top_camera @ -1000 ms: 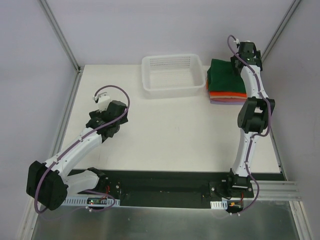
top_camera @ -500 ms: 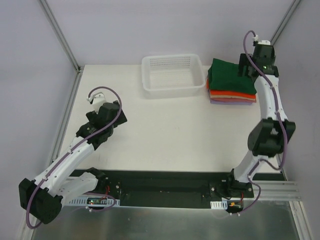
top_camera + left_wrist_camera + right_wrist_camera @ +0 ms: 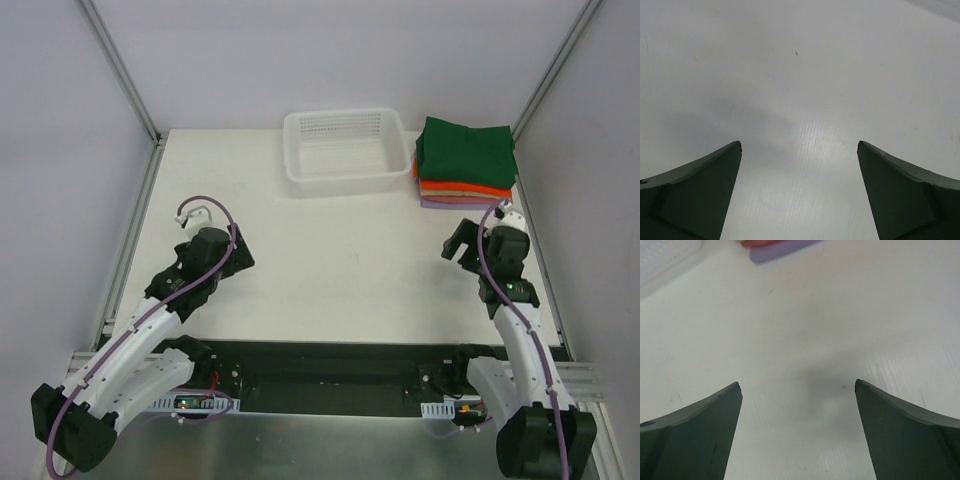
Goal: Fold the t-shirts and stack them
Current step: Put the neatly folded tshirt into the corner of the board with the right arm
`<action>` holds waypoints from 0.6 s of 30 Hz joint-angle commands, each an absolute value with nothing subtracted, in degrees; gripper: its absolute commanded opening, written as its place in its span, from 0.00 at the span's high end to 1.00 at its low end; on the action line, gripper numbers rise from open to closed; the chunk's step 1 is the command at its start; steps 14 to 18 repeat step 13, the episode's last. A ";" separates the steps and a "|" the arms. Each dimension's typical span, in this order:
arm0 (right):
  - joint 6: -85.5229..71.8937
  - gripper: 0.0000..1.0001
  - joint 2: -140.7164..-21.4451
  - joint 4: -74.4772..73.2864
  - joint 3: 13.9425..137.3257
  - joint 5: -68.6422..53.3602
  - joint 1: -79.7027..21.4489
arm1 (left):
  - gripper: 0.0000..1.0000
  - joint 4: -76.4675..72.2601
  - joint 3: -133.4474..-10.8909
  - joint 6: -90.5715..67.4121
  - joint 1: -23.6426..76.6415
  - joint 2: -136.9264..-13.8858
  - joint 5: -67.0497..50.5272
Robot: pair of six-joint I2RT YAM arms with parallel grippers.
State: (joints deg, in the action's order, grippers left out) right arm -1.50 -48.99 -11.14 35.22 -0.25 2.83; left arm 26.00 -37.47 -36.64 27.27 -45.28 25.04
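Pulled back from the far right corner, the right gripper [image 3: 797,385] now hangs over the bare white table [image 3: 330,260] on the near right, its jaws spread wide and holding nothing. The left gripper [image 3: 799,144] has also drawn nearer on the left, jaws equally wide apart and empty. A folded dark green cloth t-shirt [image 3: 466,150] lies flat on top of the stack at the far right, above a bright orange t-shirt [image 3: 465,187] and a lilac t-shirt [image 3: 465,202]. The stack sits just right of the white plastic mesh basket [image 3: 345,178].
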 commanded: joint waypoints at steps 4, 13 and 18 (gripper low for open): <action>-6.77 0.04 -33.59 -5.19 26.29 5.79 2.72 | 0.01 25.66 -34.63 -38.58 26.54 -41.31 23.90; -7.03 0.04 -33.92 -4.83 26.45 5.71 2.72 | 0.01 25.66 -34.28 -38.94 26.54 -40.96 24.61; -7.03 0.04 -33.92 -4.83 26.45 5.71 2.72 | 0.01 25.66 -34.28 -38.94 26.54 -40.96 24.61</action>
